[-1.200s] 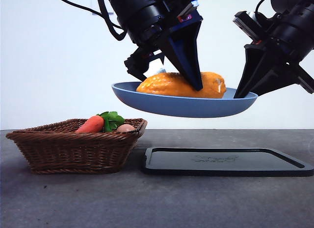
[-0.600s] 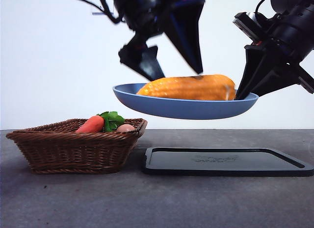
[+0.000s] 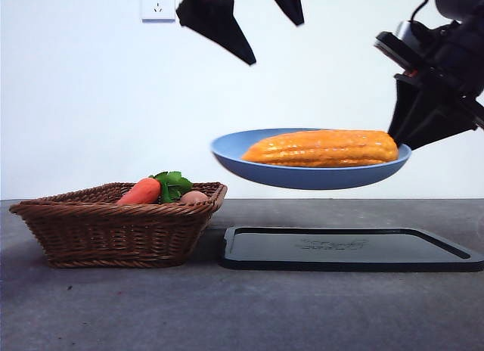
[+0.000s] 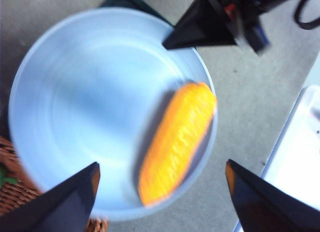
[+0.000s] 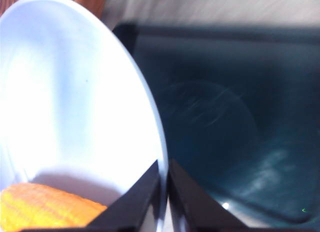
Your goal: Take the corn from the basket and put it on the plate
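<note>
The yellow-orange corn (image 3: 321,148) lies lengthwise in the light-blue plate (image 3: 302,177), which hangs in the air above the black tray. My right gripper (image 3: 395,133) is shut on the plate's right rim (image 5: 161,182) and holds it up. My left gripper (image 3: 277,44) is open and empty, high above the plate, its jaws wide apart over the corn (image 4: 177,142) in the left wrist view. The brown wicker basket (image 3: 113,230) stands on the table at the left, below and left of the plate.
An orange carrot (image 3: 140,191) with green leaves and a small pale round thing (image 3: 194,197) lie in the basket. A flat black tray (image 3: 348,249) rests on the table under the plate. A white tray edge (image 4: 300,162) shows in the left wrist view.
The left gripper let go of the corn and rose well above the plate, jaws open. The right gripper carried the plate with the corn a little to the right.
</note>
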`<control>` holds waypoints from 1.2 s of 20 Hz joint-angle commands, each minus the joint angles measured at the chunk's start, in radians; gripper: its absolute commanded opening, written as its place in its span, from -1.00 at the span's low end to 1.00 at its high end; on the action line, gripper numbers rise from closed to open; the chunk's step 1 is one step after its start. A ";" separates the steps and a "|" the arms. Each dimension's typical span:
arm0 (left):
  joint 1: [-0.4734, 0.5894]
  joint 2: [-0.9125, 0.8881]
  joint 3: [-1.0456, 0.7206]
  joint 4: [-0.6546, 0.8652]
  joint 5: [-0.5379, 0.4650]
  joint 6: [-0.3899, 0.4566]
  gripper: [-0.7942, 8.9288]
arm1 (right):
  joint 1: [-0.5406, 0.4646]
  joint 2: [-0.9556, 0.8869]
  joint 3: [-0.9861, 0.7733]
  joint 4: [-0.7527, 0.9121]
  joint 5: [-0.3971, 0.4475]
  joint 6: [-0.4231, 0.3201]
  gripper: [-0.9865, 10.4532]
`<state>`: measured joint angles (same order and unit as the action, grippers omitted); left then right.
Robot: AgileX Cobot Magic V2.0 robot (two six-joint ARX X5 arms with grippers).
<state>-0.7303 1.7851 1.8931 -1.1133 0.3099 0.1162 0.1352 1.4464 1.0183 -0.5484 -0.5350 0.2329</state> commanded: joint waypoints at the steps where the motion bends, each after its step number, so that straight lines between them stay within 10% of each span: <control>1: -0.006 0.018 0.078 -0.029 0.000 0.002 0.00 | -0.035 0.052 0.022 0.033 -0.008 -0.004 -0.83; 24: -0.010 0.018 0.182 -0.074 0.000 -0.031 -0.01 | -0.090 0.415 0.145 0.052 -0.040 -0.008 -0.62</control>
<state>-0.7300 1.7851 2.0468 -1.1896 0.3103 0.0895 0.0402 1.8427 1.1423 -0.4961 -0.5728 0.2329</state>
